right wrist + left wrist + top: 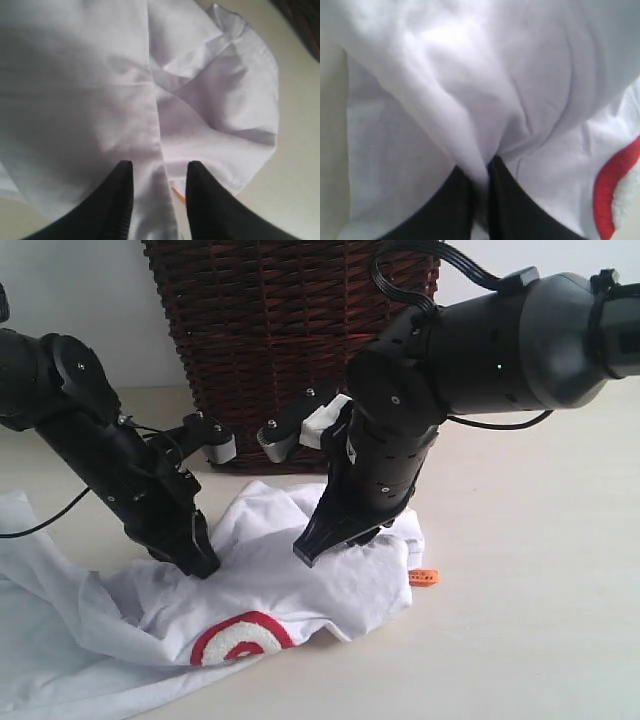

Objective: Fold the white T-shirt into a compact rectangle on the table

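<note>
The white T-shirt [270, 585] lies crumpled on the pale table [540, 570], with a red-outlined print [240, 638] facing the front and an orange tag [424, 577] at its right edge. My left gripper [200, 562] is shut on a pinched ridge of the shirt's cloth [470, 150]; the red print [610, 190] lies close by. My right gripper [335, 540] hovers open above the shirt's right part, its fingers [120, 200] straddling a fold edge [157, 145] without gripping it. A sliver of the orange tag [179, 196] shows between them.
A dark brown wicker basket [290, 340] stands at the back behind both arms. Bare tabletop stretches to the right of the shirt and along the front right. The shirt's left part [40, 580] runs off the frame's left edge.
</note>
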`<act>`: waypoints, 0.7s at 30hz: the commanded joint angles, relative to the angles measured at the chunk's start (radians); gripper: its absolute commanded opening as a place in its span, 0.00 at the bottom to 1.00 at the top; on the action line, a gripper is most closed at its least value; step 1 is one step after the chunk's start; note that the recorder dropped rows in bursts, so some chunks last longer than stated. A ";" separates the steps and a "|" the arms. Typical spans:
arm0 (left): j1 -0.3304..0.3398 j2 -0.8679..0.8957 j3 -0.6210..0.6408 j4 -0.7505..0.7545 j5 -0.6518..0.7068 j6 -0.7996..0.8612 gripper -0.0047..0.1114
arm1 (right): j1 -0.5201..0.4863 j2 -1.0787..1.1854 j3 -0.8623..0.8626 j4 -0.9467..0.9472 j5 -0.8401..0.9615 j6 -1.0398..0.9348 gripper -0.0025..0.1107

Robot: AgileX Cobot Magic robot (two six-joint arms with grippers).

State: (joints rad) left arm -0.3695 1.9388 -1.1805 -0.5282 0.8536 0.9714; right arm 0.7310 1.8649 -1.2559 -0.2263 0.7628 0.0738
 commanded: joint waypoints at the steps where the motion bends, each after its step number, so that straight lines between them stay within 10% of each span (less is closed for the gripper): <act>1: 0.011 -0.035 -0.039 0.094 0.016 -0.078 0.04 | -0.007 -0.003 0.002 0.008 -0.007 -0.023 0.24; 14: 0.073 -0.239 -0.066 -0.044 0.046 -0.069 0.04 | -0.010 -0.046 0.012 0.153 0.094 -0.158 0.22; 21: 0.150 -0.178 -0.066 -0.111 0.066 -0.126 0.04 | 0.011 -0.128 0.180 1.133 0.067 -0.992 0.22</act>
State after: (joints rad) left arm -0.2411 1.7319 -1.2396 -0.5999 0.9154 0.8811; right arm 0.7234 1.7581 -1.1415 0.4932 0.8418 -0.5741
